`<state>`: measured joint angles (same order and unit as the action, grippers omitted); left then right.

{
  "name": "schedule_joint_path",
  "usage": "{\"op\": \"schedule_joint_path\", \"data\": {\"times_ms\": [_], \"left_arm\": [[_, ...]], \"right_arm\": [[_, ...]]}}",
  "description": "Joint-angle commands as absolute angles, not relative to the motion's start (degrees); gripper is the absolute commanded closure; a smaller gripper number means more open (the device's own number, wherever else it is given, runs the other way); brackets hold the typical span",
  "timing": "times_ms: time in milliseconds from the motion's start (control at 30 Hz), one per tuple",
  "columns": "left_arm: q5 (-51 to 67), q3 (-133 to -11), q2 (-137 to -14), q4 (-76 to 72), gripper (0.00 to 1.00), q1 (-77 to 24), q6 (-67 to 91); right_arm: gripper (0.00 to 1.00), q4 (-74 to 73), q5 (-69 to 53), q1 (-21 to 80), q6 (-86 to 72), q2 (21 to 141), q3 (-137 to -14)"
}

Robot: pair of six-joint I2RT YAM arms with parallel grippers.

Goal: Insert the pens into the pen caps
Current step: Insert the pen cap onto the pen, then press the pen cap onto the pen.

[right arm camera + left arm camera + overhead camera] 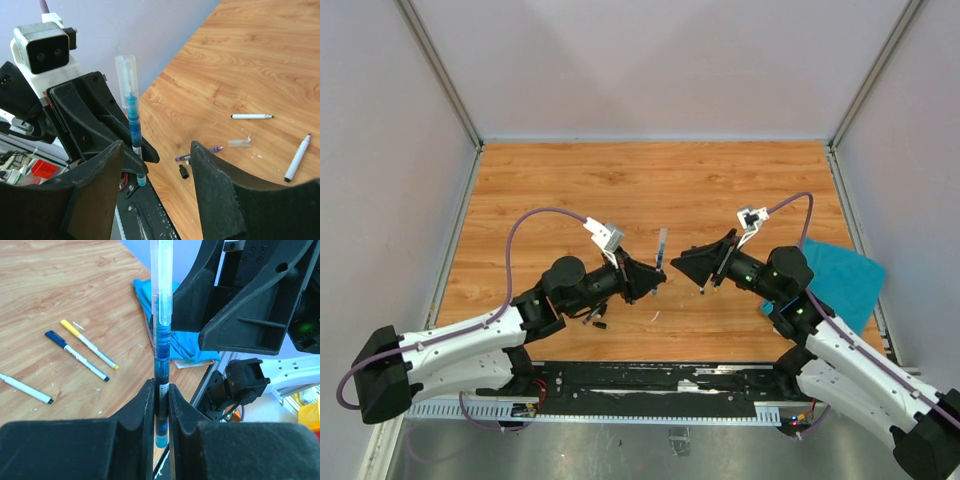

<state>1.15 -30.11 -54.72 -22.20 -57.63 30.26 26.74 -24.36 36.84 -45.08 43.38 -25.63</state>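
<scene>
My left gripper [161,390] is shut on a blue pen [162,355] and holds it upright above the table. A clear pen cap [126,80] sits over the pen's top end. My right gripper [157,150] stands open just beside that pen, with nothing between its fingers. From above, the left gripper [657,276] and right gripper [680,262] nearly meet at the pen [661,248]. On the wood lie a yellow pen [90,345], a blue-capped pen [75,355], white pens [252,116] [297,157], a purple pen [200,153], a black cap [184,171] and a clear cap [239,143].
A teal cloth [840,280] lies at the table's right edge, under my right arm. A tiny white scrap [655,316] sits near the front edge. Grey walls enclose the wooden table [650,190] on three sides, and a black rail [650,385] runs along its near edge.
</scene>
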Motion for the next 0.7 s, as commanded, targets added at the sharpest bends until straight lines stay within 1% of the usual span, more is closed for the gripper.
{"op": "schedule_joint_path", "data": {"times_ms": [0, 33, 133, 300, 467, 567, 667], "left_arm": [[-0.3, -29.7, -52.6, -22.8, 1.00, -58.0, 29.8], [-0.5, -29.7, -52.4, -22.3, 1.00, -58.0, 29.6], [-0.4, -30.1, -52.3, -20.8, 1.00, -58.0, 29.2], [1.4, -30.5, -52.9, -19.8, 1.00, -58.0, 28.1], [5.7, -30.9, -53.4, -20.4, 1.00, -58.0, 26.5], [6.6, -30.8, -53.5, -20.4, 1.00, -58.0, 26.4], [6.0, -31.6, -54.3, -19.0, 1.00, -58.0, 26.7]], "right_arm": [[0.39, 12.2, -18.9, 37.7, -37.7, 39.8, -31.9], [0.36, 9.8, -17.6, 37.8, -36.7, 39.4, -33.1], [0.33, 2.9, -14.7, 37.7, -33.9, 39.2, -37.4], [0.33, -4.5, -13.7, 37.7, -30.8, 41.9, -44.2], [0.33, -10.0, -14.6, 37.7, -31.5, 46.6, -50.6], [0.34, -10.2, -17.5, 37.7, -31.9, 48.6, -52.7], [0.34, -6.9, -20.2, 37.7, -33.2, 49.0, -52.2]]}}
